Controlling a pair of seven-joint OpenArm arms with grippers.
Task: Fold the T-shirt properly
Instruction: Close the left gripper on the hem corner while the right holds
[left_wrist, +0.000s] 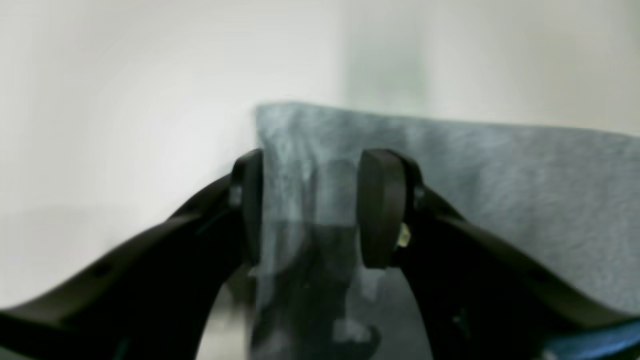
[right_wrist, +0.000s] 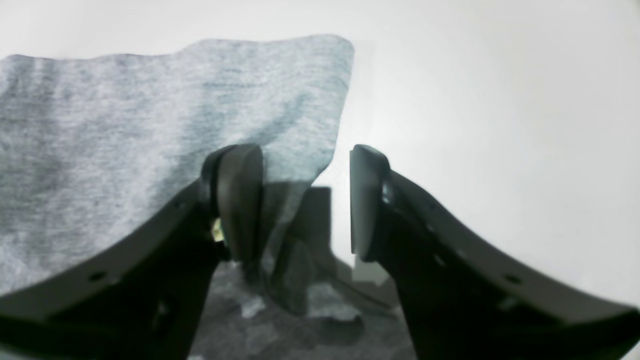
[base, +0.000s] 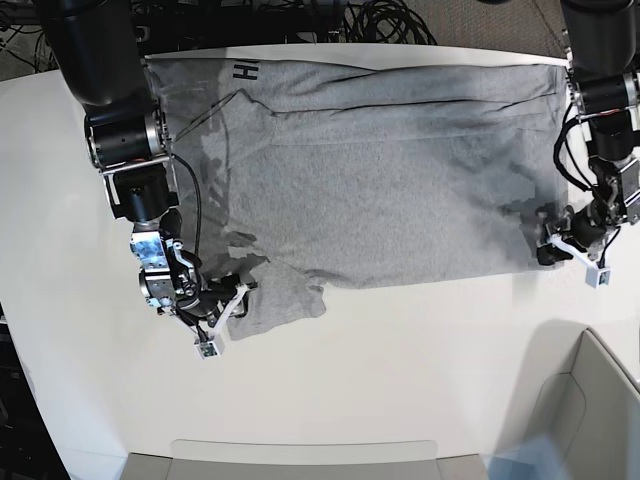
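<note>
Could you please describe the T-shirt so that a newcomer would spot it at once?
On the white table lies a wide spread of heather-grey cloth: that is the T-shirt. A black letter H shows at its far edge, unlike the plain grey bin nearby.

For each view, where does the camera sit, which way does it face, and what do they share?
Left wrist: on the left arm, facing past its fingers at a T-shirt corner.
Right wrist: on the right arm, past its fingers at cloth and white surface.
Base: above, facing down on shirt, both arms and grey bins.
All three share the shirt.
</note>
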